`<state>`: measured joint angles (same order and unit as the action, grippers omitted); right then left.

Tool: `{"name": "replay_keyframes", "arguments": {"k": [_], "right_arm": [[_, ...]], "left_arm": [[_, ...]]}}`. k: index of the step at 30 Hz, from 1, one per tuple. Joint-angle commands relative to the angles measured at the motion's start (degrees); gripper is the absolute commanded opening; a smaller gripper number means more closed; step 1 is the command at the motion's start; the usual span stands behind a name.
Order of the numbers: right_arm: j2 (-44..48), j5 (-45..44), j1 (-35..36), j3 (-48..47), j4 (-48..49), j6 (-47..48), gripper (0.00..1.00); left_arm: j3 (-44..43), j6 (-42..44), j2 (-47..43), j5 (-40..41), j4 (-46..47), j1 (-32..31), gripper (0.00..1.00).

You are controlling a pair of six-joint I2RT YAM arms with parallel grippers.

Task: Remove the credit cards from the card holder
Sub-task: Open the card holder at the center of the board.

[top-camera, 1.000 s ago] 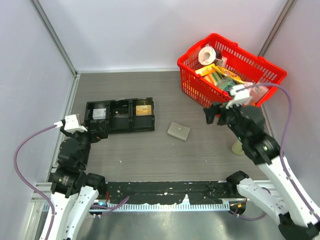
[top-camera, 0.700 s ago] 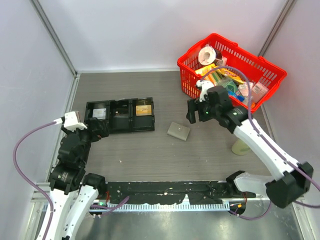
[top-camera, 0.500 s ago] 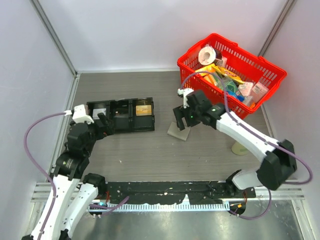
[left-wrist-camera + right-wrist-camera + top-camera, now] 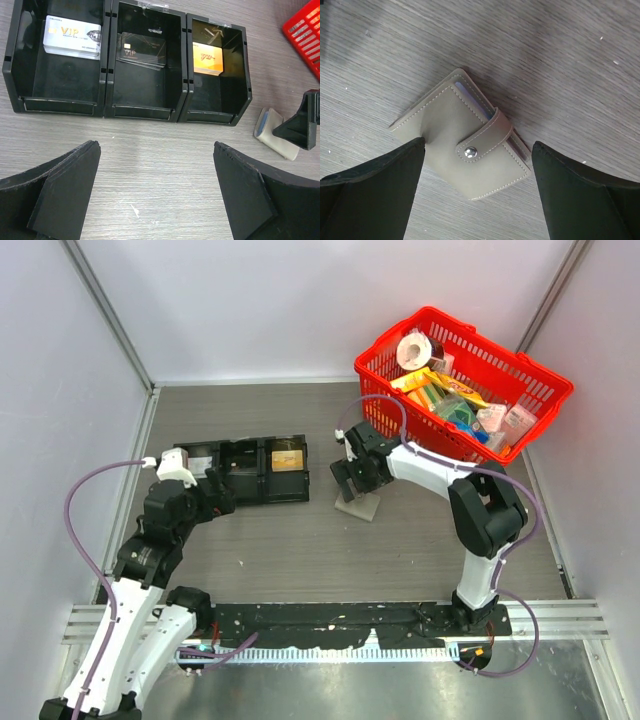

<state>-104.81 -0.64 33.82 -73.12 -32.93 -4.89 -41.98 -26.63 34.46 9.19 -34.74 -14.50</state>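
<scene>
The grey card holder (image 4: 462,135) lies shut on the table, its strap fastened with a metal snap (image 4: 470,152). It also shows in the top view (image 4: 358,503) and at the right of the left wrist view (image 4: 272,135). Only the bluish edges of the credit cards in the holder show; the rest is hidden. My right gripper (image 4: 352,480) hangs open just above the holder, one finger (image 4: 375,195) over its left part and the other to its right, touching nothing I can see. My left gripper (image 4: 215,498) is open and empty over bare table in front of the black tray.
A long black three-compartment tray (image 4: 240,471) holds cards: silver (image 4: 72,37), black (image 4: 142,49) and orange (image 4: 206,61). A red basket (image 4: 462,380) full of items stands at the back right. A pale cup-like object stays behind the right arm.
My right arm has swung left from beside the basket and come down over the card holder. My left gripper has moved forward and right toward the tray's front edge.
</scene>
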Motion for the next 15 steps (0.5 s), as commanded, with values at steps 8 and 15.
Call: {"name": "replay_keyframes", "arguments": {"k": [8,15], "right_arm": [[6.20,6.53,4.75,6.23,0.76,-2.66,0.83],[12.00,-2.14,8.36,10.10,1.02,-10.04,0.74]], "left_arm": [[-0.30,-0.44,3.68,-7.43,1.69,0.26,1.00],[-1.18,-2.36,8.17,-13.14,1.51,0.09,1.00]]}}
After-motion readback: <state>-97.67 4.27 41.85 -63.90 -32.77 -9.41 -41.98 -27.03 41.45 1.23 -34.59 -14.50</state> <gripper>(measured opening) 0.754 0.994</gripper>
